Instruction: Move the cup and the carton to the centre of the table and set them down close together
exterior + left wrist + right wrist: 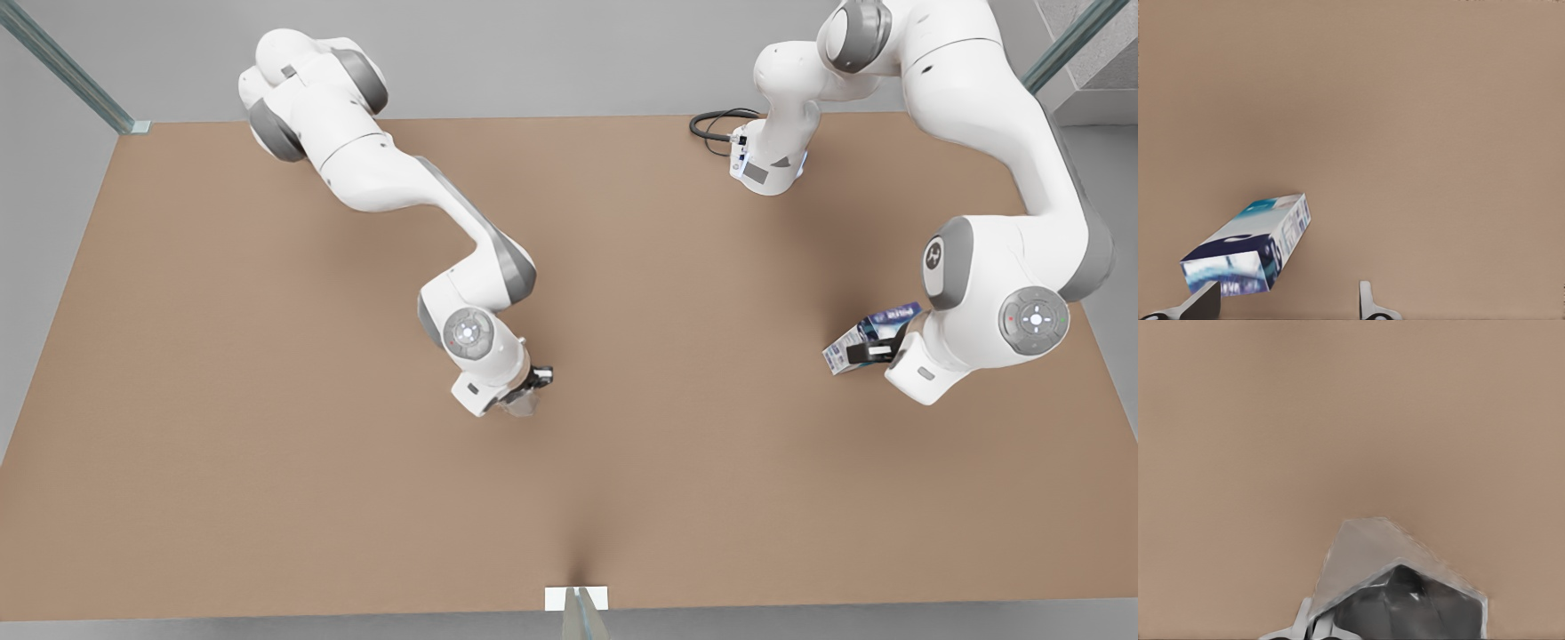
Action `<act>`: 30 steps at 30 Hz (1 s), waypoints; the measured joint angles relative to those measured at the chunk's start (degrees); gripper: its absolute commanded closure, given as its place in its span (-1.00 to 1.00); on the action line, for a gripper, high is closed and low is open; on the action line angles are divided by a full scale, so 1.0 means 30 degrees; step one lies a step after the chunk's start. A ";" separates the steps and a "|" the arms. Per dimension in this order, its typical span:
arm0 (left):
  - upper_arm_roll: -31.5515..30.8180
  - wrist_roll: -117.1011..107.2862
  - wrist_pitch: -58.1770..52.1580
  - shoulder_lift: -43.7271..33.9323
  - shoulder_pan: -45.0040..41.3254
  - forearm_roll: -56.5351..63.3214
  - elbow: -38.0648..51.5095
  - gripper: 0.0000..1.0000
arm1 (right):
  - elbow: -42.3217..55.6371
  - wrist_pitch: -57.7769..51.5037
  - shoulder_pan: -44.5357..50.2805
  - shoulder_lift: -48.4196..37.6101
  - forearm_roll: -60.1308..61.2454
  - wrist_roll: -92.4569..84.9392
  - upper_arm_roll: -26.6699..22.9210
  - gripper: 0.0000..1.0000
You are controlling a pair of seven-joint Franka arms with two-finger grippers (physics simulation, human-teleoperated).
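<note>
Our left claw [876, 348], on the front view's right, is open beside the tilted blue-topped, white-sided rectangular carton [867, 336] on the matte light-brown surface [267, 444]. Our right claw [532, 391] clasps the shiny silvery-grey faceted cup [1405, 593] near the centre.

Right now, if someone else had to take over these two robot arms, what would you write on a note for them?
Left gripper: at the front view's right, beside the tilted carton; fingers apart, not gripping it.
Right gripper: nearer the table's middle, shut on the cup.
Done: the cup is already close to the centre.
Left: bring the carton to the centre, set both down close together.
</note>
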 measured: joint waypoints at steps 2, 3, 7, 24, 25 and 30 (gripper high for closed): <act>-0.0029 -0.0139 0.0026 0.0200 0.0025 -0.0009 -0.0013 -1.00 | 0.1116 0.0146 0.0646 0.0926 -0.0051 0.0911 -0.0032 0.57; -0.0029 -0.0139 0.0032 0.0236 0.0031 -0.0021 -0.0029 -1.00 | 0.1339 0.0437 0.0781 0.1078 -0.0064 0.0918 -0.0031 0.57; -0.0117 -0.0636 -0.0027 0.0164 -0.0001 -0.0030 -0.0029 -1.00 | 0.2757 0.1076 0.1052 0.2393 -0.0414 0.0945 -0.0323 0.57; -0.0184 1.4956 -0.0700 -0.0143 -0.0465 -0.0002 -0.0264 -1.00 | 0.4974 0.4334 0.3223 0.5248 -0.0936 0.2617 -0.0790 0.39; -0.0232 1.8412 -0.0701 -0.0143 -0.0532 0.0211 -0.0290 -1.00 | 0.4991 0.4290 0.3223 0.5233 -0.0973 0.2706 -0.0791 0.15; -0.0234 2.5920 0.1016 -0.0671 -0.0556 0.0875 -0.1731 -1.00 | 0.5005 0.4266 0.3224 0.5205 -0.1001 0.2740 -0.0792 -0.19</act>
